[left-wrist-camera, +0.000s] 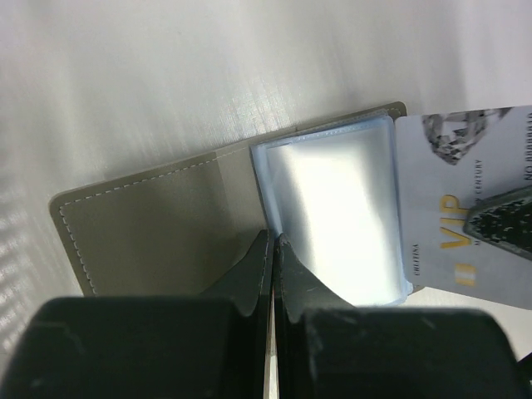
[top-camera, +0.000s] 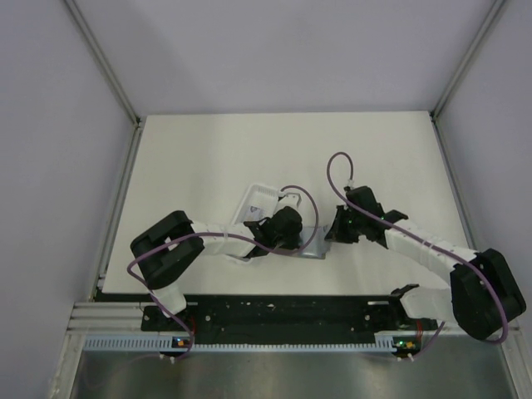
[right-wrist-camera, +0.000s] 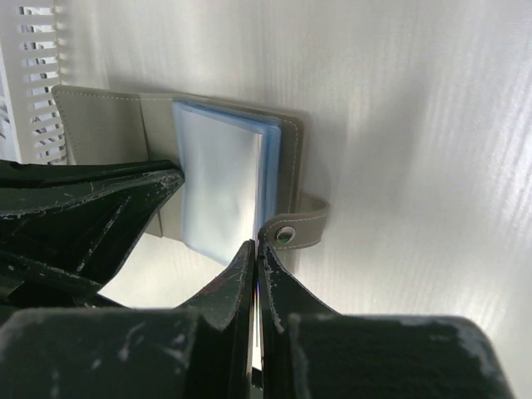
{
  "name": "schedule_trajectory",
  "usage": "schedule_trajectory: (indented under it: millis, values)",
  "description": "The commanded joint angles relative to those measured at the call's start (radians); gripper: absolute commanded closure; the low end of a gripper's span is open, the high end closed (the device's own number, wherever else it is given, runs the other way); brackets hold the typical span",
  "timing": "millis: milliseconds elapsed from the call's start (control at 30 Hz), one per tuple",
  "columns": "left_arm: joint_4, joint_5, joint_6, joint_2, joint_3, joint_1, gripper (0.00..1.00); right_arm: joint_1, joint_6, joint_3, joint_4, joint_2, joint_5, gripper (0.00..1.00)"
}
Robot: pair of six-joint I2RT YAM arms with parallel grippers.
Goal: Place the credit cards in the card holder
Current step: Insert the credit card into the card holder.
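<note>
The top external camera looks steeply down from above and behind the arm bases (top-camera: pixel 166 314) at the frame's bottom, taking in the whole table (top-camera: pixel 208 158) from far off. Each wrist camera sits close over that table, looking past the left gripper (left-wrist-camera: pixel 272 245) or right gripper (right-wrist-camera: pixel 255 247) in its lower frame. Both share the open card holder (left-wrist-camera: pixel 158 216).

Counted one flat grey stitched folding wallet (left-wrist-camera: pixel 158 224); one silvery-grey rectangular plastic card (left-wrist-camera: pixel 453 199), gold VIP print; one white slotted plastic tray (top-camera: pixel 252 199); two black two-finger grippers, left gripper (left-wrist-camera: pixel 273 241) and right gripper (right-wrist-camera: pixel 256 245).
</note>
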Motion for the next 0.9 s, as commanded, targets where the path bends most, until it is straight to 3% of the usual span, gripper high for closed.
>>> schedule_trajectory:
  millis: [0,533,867]
  values:
    - [-0.079,0.016,0.013,-0.003,-0.018,-0.008,1.00,-0.005,-0.043,0.055,-0.113,-0.045,0.076,1.00]
    - [-0.082,0.022,0.018,-0.004,-0.012,-0.008,1.00,-0.005,-0.056,0.037,-0.050,0.011,0.015,1.00]
    - [-0.099,0.022,0.056,-0.110,0.025,-0.008,1.00,-0.005,-0.061,0.006,-0.045,0.058,0.066,1.00]
